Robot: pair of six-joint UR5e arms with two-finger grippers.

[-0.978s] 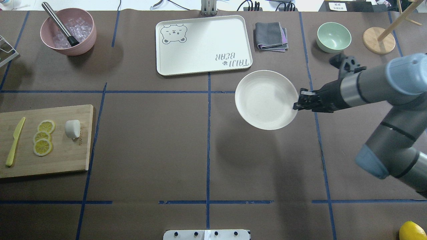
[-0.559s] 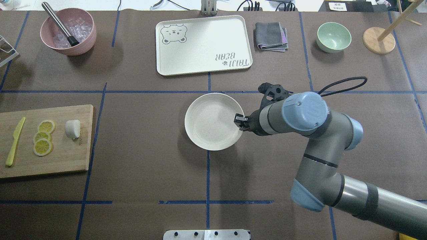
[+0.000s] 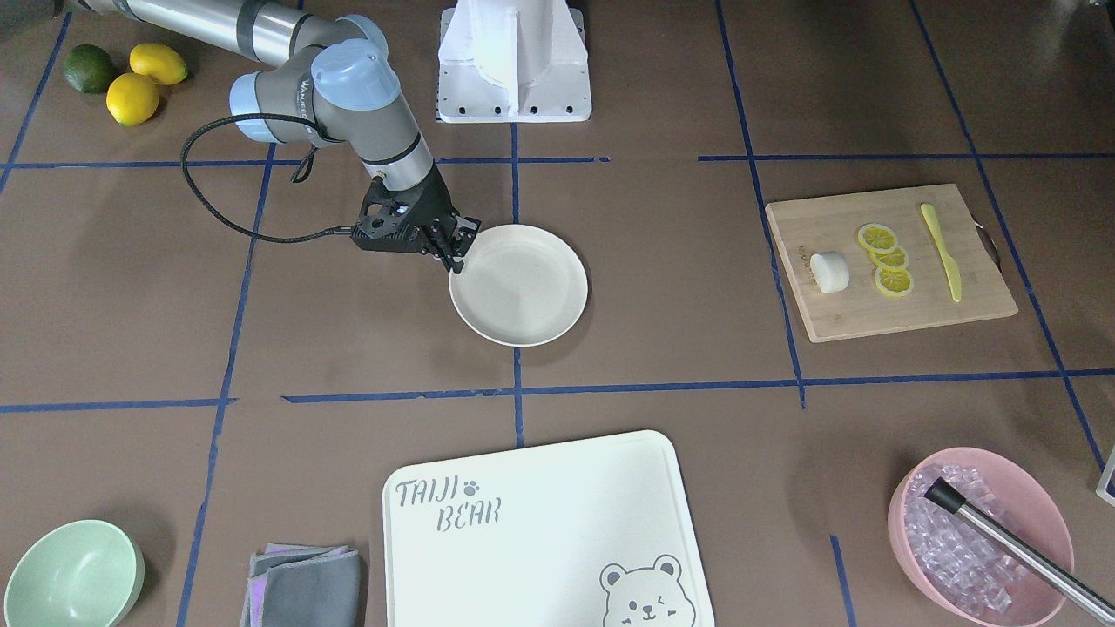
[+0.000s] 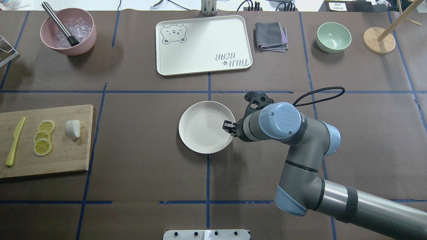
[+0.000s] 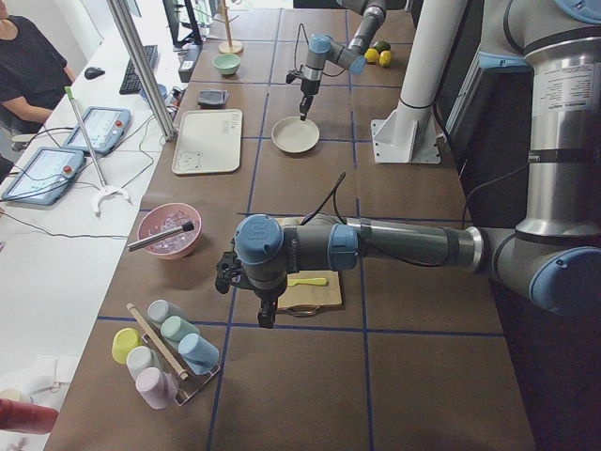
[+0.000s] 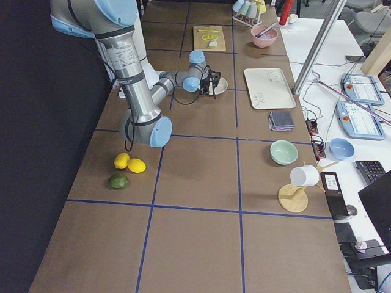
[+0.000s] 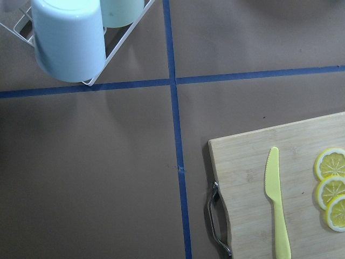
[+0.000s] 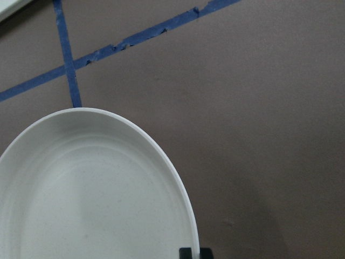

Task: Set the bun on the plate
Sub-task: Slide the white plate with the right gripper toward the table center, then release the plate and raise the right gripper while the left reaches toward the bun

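Staging step, by the look of it: getting the plate (image 4: 199, 133) to the centre of the table (image 4: 140, 166) ahead of fetching the bun (image 4: 72, 128). Clamped onto the plate's rim at 3 o'clock in the overhead view with the right gripper (image 4: 228, 126), fingers straddling the rim. Hard to tell whether set fully down or held just off the surface.

No bun on the plate yet. Find it lying on the board (image 4: 66, 156) near the board's 3 o'clock edge, at 9 o'clock from the plate and well apart from it. Just beside it at its 9 o'clock, 3 lemon slices (image 4: 43, 136), and a knife (image 4: 15, 141) beyond those.

Next, probably: let go of the rim and back away toward 3 o'clock, then go for the bun. Calls for a centred drop over it, a gentle squeeze (soft and easily dented, at a guess) and staying clear of the lemon slices.

Right arm (image 4: 300, 186): reaching in from 4 o'clock, elbow raised, wrist bent to aim the fingers down and toward 9 o'clock. Left arm (image 5: 404, 246): stretched long and level in the left side view, wrist turned down, left gripper (image 5: 267, 312) hanging near the board's 9 o'clock end. Cannot tell whether spread or closed.
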